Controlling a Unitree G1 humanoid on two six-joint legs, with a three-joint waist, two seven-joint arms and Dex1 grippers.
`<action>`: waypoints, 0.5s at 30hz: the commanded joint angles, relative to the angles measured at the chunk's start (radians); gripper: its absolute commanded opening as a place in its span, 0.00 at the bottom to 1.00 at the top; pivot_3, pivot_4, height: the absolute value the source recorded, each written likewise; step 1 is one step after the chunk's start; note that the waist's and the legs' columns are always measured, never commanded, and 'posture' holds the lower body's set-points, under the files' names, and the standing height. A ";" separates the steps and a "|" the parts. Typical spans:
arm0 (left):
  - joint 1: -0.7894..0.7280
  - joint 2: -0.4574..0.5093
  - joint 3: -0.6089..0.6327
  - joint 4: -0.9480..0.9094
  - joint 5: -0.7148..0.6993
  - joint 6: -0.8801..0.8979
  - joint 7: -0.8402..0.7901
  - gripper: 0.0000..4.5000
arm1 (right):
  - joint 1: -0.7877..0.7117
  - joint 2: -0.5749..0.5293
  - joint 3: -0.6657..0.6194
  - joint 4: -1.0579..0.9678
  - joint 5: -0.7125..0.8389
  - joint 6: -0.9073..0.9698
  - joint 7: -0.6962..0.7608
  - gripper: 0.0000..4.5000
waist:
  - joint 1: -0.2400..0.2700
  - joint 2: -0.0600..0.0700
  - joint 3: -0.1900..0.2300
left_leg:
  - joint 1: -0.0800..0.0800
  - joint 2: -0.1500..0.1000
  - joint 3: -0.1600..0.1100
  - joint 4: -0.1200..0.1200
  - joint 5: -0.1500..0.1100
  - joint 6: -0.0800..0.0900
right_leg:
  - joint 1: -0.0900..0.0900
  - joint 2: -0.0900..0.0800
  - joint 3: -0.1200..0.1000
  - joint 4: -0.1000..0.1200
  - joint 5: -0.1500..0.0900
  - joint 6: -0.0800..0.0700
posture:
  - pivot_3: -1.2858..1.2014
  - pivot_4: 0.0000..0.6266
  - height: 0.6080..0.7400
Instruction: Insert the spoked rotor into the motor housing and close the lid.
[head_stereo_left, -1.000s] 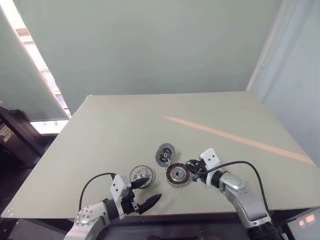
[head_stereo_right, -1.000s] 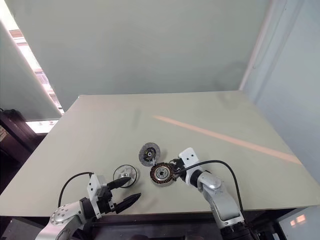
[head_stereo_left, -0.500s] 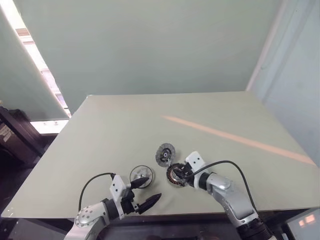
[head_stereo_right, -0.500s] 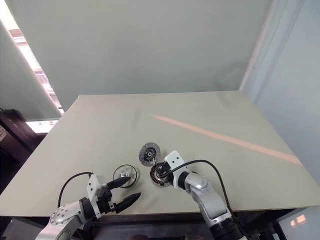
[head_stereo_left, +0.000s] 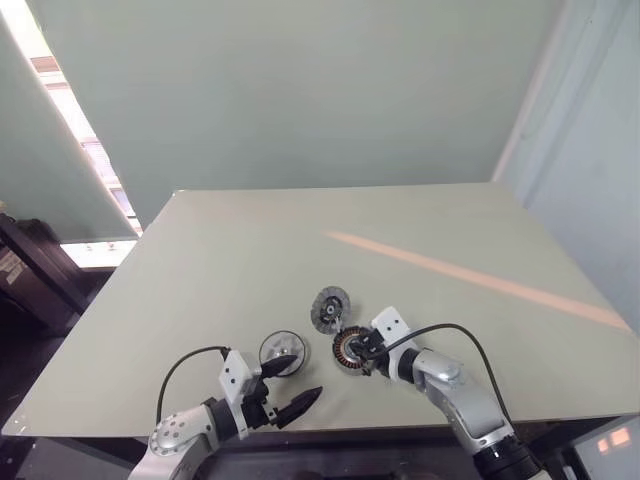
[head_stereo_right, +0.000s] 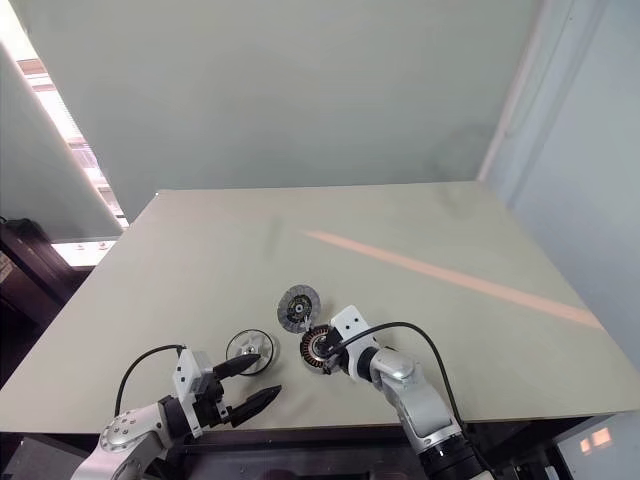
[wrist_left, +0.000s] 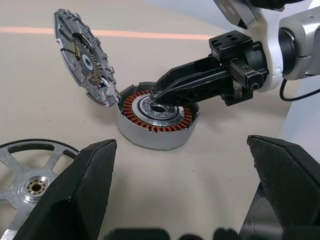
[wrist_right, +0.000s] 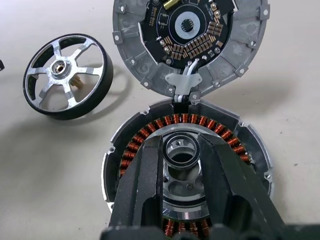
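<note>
Motor housing, round with a ring of copper-orange windings around a metal hub, is sitting on the grey-green table near its front edge. Flat grey disc lid is standing tilted up at the housing's far edge, joined by a short wire bundle, circuit side showing. Shiny silver spoked rotor is lying flat just beside the housing, toward the robot's left. Right gripper is reaching over the housing, its black fingers pinching a small metal ring right above the hub. Left gripper is hovering near the rotor, jaws spread wide, gripping nothing.
</note>
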 joint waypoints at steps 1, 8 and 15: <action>-0.004 0.001 0.002 -0.034 -0.001 -0.016 0.002 1.00 | -0.022 0.008 -0.005 -0.012 -0.005 -0.026 0.004 0.18 | 0.000 0.000 0.000 | 0.000 0.000 0.000 0.000 0.000 0.000 | 0.000 0.000 0.000 0.000 0.000 0.000 | 0.52 0.00 1.00; -0.009 0.001 -0.001 -0.033 0.000 -0.014 0.001 1.00 | -0.018 0.009 -0.007 0.012 -0.010 -0.039 0.002 0.18 | 0.000 0.000 0.000 | 0.000 0.000 0.000 0.000 0.000 0.000 | 0.000 0.000 0.000 0.000 0.000 0.000 | 0.52 0.00 1.00; -0.011 0.003 -0.002 -0.033 0.000 -0.013 0.000 1.00 | -0.016 0.008 -0.006 0.027 -0.022 -0.042 0.004 0.18 | 0.000 0.000 0.000 | 0.000 0.000 0.000 0.000 0.000 0.000 | 0.000 0.000 0.000 0.000 0.000 0.000 | 0.52 0.00 1.00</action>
